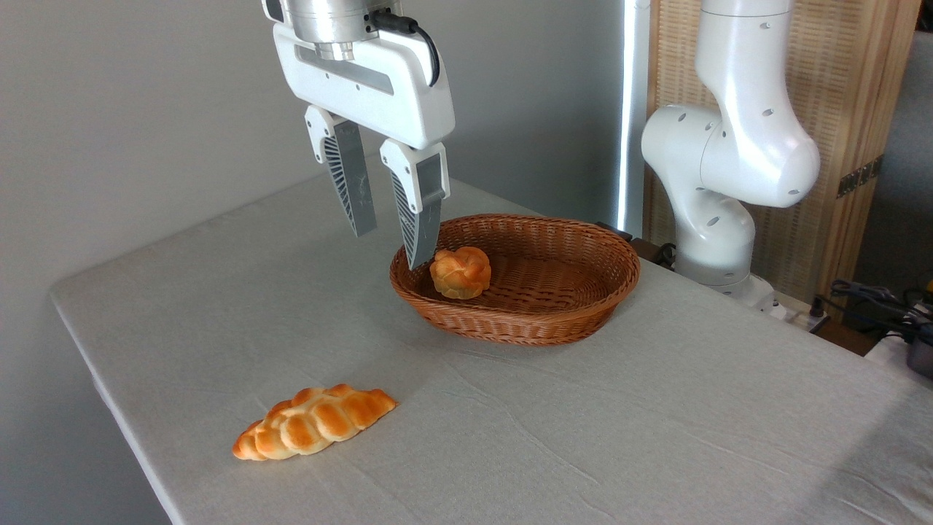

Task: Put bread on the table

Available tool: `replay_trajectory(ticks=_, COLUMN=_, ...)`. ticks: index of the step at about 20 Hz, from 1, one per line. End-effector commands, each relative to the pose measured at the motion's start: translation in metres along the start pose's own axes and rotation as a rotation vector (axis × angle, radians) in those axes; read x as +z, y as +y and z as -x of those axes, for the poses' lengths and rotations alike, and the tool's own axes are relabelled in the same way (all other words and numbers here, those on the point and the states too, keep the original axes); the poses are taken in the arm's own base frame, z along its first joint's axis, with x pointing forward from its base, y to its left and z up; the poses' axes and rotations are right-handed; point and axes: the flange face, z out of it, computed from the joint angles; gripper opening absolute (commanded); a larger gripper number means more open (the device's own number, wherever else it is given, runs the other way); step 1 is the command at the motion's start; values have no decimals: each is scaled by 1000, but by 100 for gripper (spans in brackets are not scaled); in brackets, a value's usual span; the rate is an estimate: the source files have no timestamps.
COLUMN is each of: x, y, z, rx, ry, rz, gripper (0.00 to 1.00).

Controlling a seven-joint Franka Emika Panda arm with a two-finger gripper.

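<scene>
The bread [460, 272], a small round golden-orange knotted bun, lies inside the brown wicker basket [568, 321] near its left end. My gripper [392, 248] hangs above the basket's left rim, just left of the bun and apart from it. Its two grey fingers are spread and hold nothing; the right fingertip overlaps the rim in the picture. The table [583, 437] is covered in light grey, slightly wrinkled cloth.
A longer braided loaf [313, 421] lies on the cloth near the front left edge. The arm's white base [718, 189] stands behind the basket at the right. Cables [875, 299] lie off the table's far right.
</scene>
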Motion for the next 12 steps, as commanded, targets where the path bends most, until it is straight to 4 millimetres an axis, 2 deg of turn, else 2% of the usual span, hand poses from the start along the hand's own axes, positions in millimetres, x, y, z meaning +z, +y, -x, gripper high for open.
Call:
replay_trajectory(ticks=1, x=-5, y=-1, z=4, rx=7, ry=-7, rz=11, gripper=100)
replay_trajectory(ticks=12, x=-4, y=-7, z=9, rx=-7, ry=-6, rz=16, gripper=100)
